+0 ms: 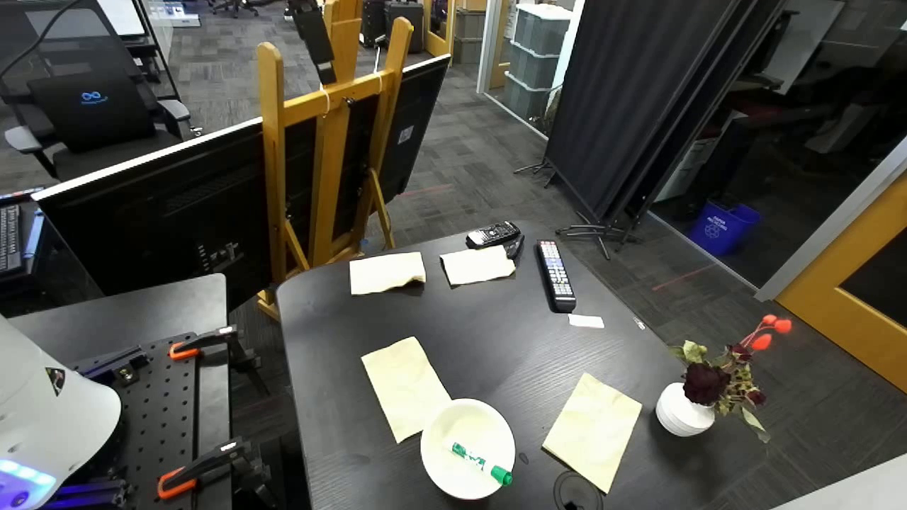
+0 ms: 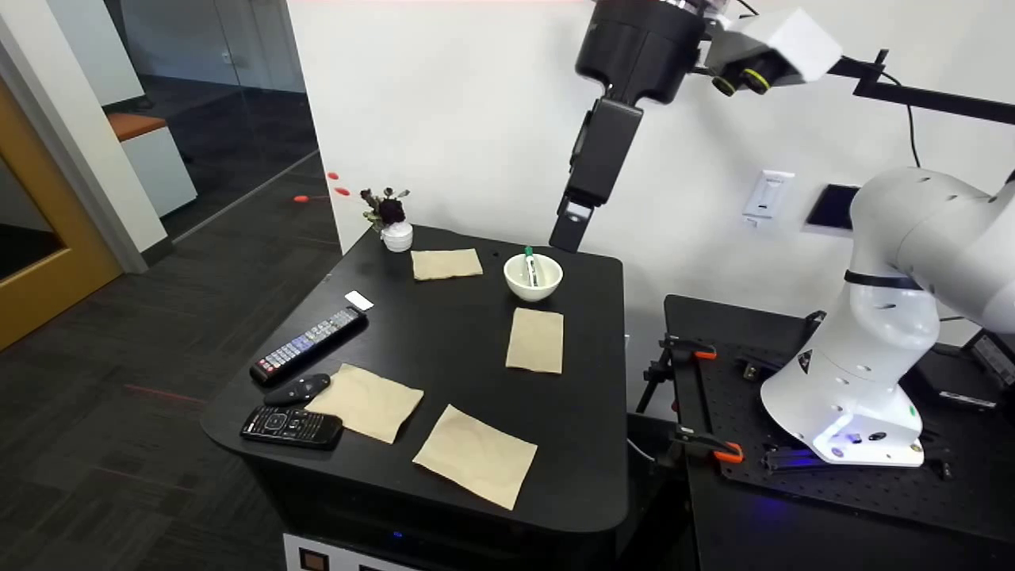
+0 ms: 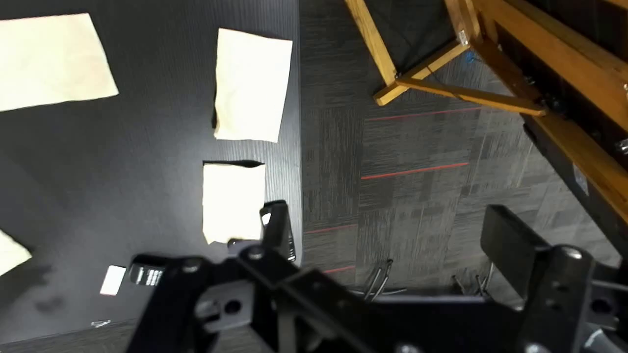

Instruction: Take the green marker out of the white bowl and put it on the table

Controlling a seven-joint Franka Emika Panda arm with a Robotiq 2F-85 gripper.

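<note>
The white bowl (image 1: 441,464) stands on the dark table (image 1: 336,361), and it also shows in an exterior view (image 2: 533,293). The green marker (image 1: 476,460) lies tilted in the bowl, its green-capped end on the rim; it also shows in an exterior view (image 2: 530,270). My gripper (image 3: 387,225) is open, with nothing between its fingers. In an exterior view the gripper (image 2: 569,226) hangs in the air above the table, higher than the bowl. The wrist view shows part of the table (image 3: 147,147) and the floor; the bowl and marker are out of that view.
Pale paper sheets (image 1: 594,428) lie around the bowl and toward the table's far end. A long black remote (image 1: 556,276), a small remote (image 1: 493,234) and a white card (image 1: 586,321) lie on the table. A white flower vase (image 1: 684,411) stands near an edge. A white wall (image 2: 444,119) rises behind the table.
</note>
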